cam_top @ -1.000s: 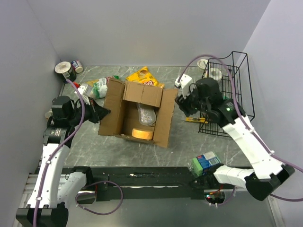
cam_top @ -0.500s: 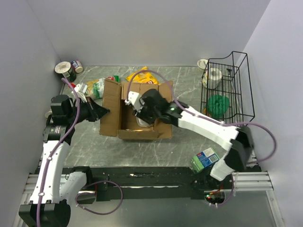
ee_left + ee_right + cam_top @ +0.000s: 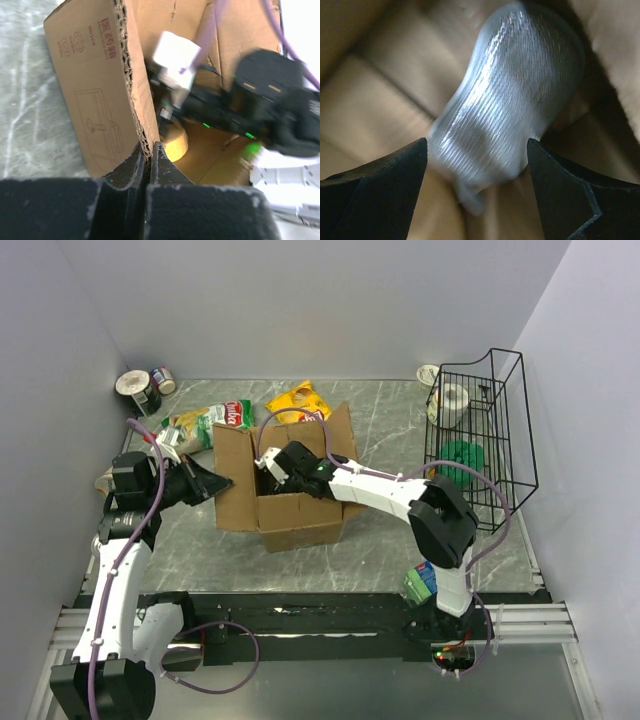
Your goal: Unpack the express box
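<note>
Brown corrugated cardboard express box (image 3: 300,520) sits mid-table on the grey marbled tabletop (image 3: 390,420), flaps up, between my two arms. Left gripper (image 3: 220,483) is clamped on the edge of the box's left flap; the wrist view shows my left fingers (image 3: 131,167) pinched flat on the corrugated edge with no gap. Right gripper (image 3: 272,473) is reached down inside the box with its jaws spread wide. A clear ribbed plastic piece (image 3: 505,100) lies on the box floor between my right fingers (image 3: 385,190). That view is motion-blurred, so I can't tell whether either pad touches the plastic; nothing looks gripped. A yellow round puck-shaped thing (image 3: 175,142) is also on the box floor, towards the left-flap side. Behind the box, close to its rear flaps, are a yellow crisp bag (image 3: 298,402) and a green snack bag (image 3: 205,420). A black wire basket (image 3: 510,410) stands well apart at the table's right edge, with a green round item (image 3: 460,458) and a white roll (image 3: 452,397) inside it.
</note>
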{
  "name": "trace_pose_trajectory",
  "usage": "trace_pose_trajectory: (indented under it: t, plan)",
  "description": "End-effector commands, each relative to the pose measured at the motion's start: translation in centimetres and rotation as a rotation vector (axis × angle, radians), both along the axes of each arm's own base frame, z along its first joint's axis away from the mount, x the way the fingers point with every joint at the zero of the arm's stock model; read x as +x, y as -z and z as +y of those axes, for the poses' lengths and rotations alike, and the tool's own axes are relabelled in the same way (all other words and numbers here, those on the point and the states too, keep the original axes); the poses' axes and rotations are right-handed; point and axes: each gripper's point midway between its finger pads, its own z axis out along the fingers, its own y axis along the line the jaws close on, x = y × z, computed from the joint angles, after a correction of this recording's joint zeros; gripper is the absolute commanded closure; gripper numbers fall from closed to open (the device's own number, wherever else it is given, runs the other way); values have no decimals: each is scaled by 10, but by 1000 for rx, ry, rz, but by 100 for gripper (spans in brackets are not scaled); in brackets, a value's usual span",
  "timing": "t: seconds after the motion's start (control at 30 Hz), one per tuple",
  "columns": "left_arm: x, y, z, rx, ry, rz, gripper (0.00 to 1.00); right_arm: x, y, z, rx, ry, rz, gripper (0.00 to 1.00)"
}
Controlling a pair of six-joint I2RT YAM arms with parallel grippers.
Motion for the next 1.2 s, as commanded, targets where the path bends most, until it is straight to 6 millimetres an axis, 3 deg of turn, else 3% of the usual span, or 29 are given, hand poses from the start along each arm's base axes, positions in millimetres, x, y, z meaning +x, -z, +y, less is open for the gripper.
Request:
trace_pose_trajectory:
  t: [0.0, 0.13, 0.2, 0.23, 0.33, 0.47, 0.5, 0.53, 0.6, 0.63, 0.73, 0.83, 1.0, 1.07, 1.1, 1.13, 1.17]
  plan:
    - [-12, 16, -7, -3, 71, 51, 99, 19, 34, -13, -96, 29, -30, 17]
    - [-12, 16, -7, 11, 75, 43, 99, 20, 51, -17, -121, -11, -5, 30]
    - [-12, 15, -6, 18, 74, 34, 99, 17, 49, -12, -99, -39, 21, 53]
    - [-12, 15, -6, 23, 72, 28, 99, 17, 43, -9, -82, -45, 22, 75]
    - [-11, 15, -4, 32, 66, 17, 99, 24, 0, 1, 5, -35, -26, 100]
    - [-7, 21, -1, 48, 51, 6, 99, 26, -93, 9, 164, -49, -152, 100]
    - [-7, 20, -2, 45, 50, 1, 99, 21, -108, 12, 206, -86, -156, 100]
    - [-4, 18, -2, 43, 51, -19, 99, 14, -140, 8, 262, -100, -202, 100]
    - [-3, 14, -2, 35, 48, -33, 99, -3, -167, 10, 341, -176, -209, 100]
    - [-1, 12, -2, 38, 48, -47, 99, -12, -193, 4, 392, -194, -243, 100]
    - [1, 5, -1, 54, 53, -77, 99, -32, -224, -7, 457, -226, -275, 100]
    - [1, 2, -1, 73, 60, -98, 99, -46, -239, -17, 484, -245, -289, 100]
    - [-8, -22, -7, 66, 102, -210, 99, -35, -204, -18, 421, -176, -252, 100]
    - [-16, -29, -11, 58, 130, -258, 99, -21, -182, -7, 398, -143, -252, 87]
    - [-18, -31, -12, 56, 136, -271, 99, -17, -174, -2, 386, -137, -254, 70]
    - [-19, -29, -12, 55, 131, -268, 99, -14, -158, 6, 352, -144, -238, 67]
    - [-20, -30, -11, 57, 123, -271, 99, -16, -158, 11, 326, -176, -251, 65]
